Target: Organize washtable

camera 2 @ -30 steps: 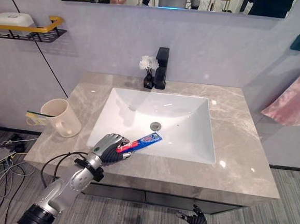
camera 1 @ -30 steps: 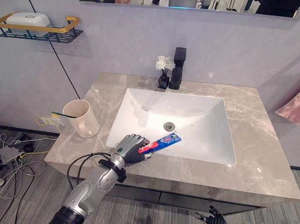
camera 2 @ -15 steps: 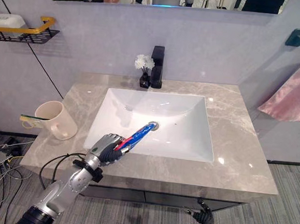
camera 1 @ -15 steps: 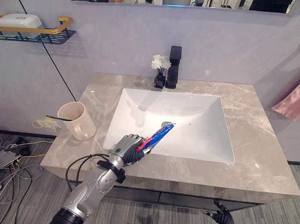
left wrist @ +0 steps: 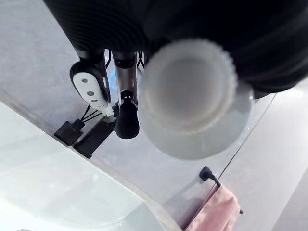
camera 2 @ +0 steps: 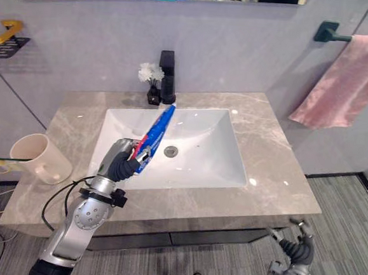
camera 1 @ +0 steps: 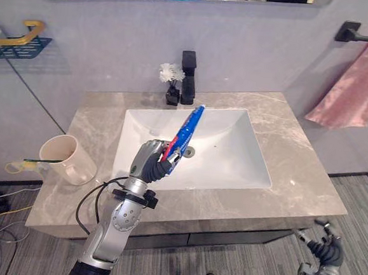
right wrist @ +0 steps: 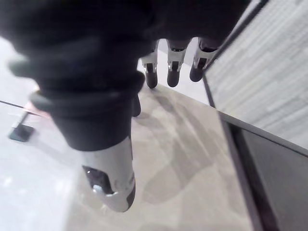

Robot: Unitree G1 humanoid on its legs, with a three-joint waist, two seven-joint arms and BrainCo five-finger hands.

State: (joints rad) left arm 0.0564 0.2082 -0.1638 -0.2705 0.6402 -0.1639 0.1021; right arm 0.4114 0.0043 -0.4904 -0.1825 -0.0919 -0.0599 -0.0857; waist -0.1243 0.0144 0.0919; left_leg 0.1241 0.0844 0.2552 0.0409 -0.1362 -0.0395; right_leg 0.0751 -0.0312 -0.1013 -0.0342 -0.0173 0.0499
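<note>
My left hand (camera 1: pixel 150 164) is shut on a blue and red toothpaste tube (camera 1: pixel 186 131), held above the front left of the white sink (camera 1: pixel 233 160). The tube slants up and away toward the black faucet (camera 1: pixel 187 77). Its white cap (left wrist: pixel 190 94) sits close up in the left wrist view, beside a dark-tipped finger (left wrist: pixel 127 118). A beige cup (camera 1: pixel 67 160) with a toothbrush (camera 1: pixel 26 161) across its rim stands on the marble counter (camera 1: pixel 295 178) to the left of the sink. My right hand (camera 2: pixel 298 247) hangs low beside the cabinet, fingers (right wrist: pixel 173 72) relaxed, holding nothing.
A small dark vase of white flowers (camera 1: pixel 169 85) stands left of the faucet. A pink towel (camera 1: pixel 357 81) hangs on a bar at the right wall. A wire shelf with a yellow rail (camera 1: pixel 16 40) is fixed on the left wall. A mirror runs along the top.
My left hand has lifted the toothpaste out of the sink and swung its far end up toward the faucet. The camera has also turned to the right.
</note>
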